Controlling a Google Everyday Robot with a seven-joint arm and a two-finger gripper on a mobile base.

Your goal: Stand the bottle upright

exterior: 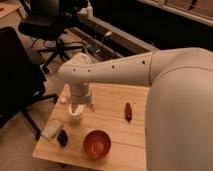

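Note:
The bottle (51, 129) lies on its side near the front left corner of the wooden table (112, 102), whitish and slim. My gripper (76, 108) points straight down at the left middle of the table, behind and to the right of the bottle and apart from it. Directly beneath the gripper is a short white cup (75, 115), and the gripper's tip hides the cup's top. My white arm (120, 72) reaches in from the right across the table.
An orange bowl (97, 143) sits at the front middle. A small black object (62, 137) lies beside the bottle. A dark red-brown oblong thing (128, 111) lies to the right. Black office chairs (15, 80) stand left of the table and behind it.

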